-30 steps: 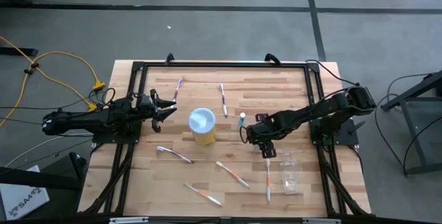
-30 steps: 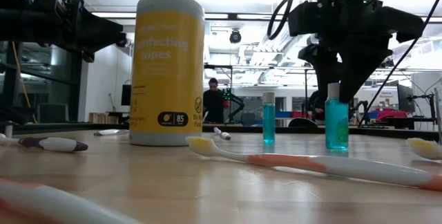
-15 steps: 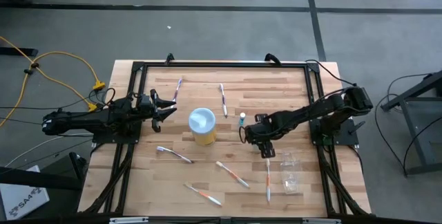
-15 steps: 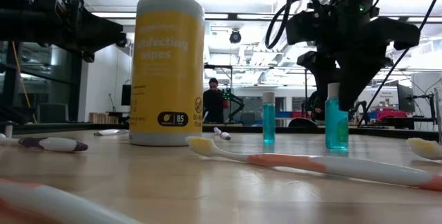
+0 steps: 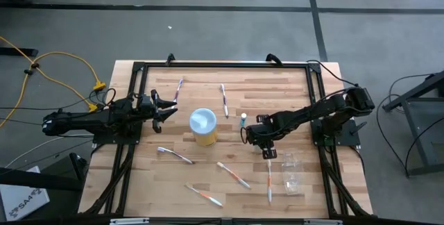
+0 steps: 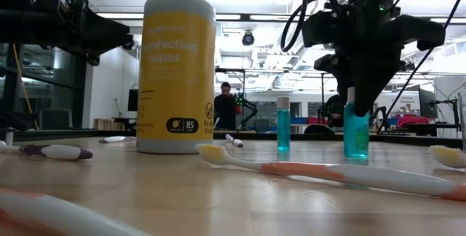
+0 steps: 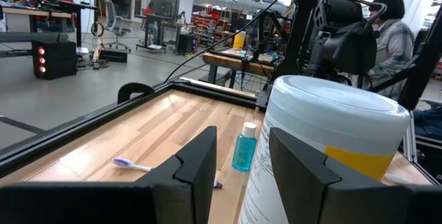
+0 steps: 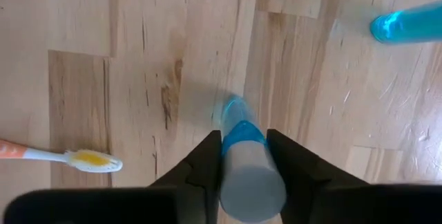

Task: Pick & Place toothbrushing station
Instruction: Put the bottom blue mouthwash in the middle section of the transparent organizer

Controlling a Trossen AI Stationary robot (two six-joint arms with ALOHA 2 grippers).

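The right wrist view shows the right gripper (image 8: 243, 156) with its fingers pinching the grey cap of a blue bottle (image 8: 243, 144) standing on the wooden table (image 8: 138, 44); the second bottle (image 8: 407, 25) stands nearby. The left gripper (image 7: 242, 158), fingers spread, waits beside the yellow wipes canister (image 5: 203, 127). Toothbrushes (image 5: 234, 174) lie scattered; a clear cup (image 5: 290, 162) lies near the table's right edge. A person (image 6: 224, 108) stands in the workshop beyond.

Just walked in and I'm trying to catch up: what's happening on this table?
The right gripper has its fingers on either side of a small teal bottle standing near the table's middle. A second teal bottle stands close by, and toothbrushes lie scattered. The left gripper waits, open, beside the yellow wipes canister.
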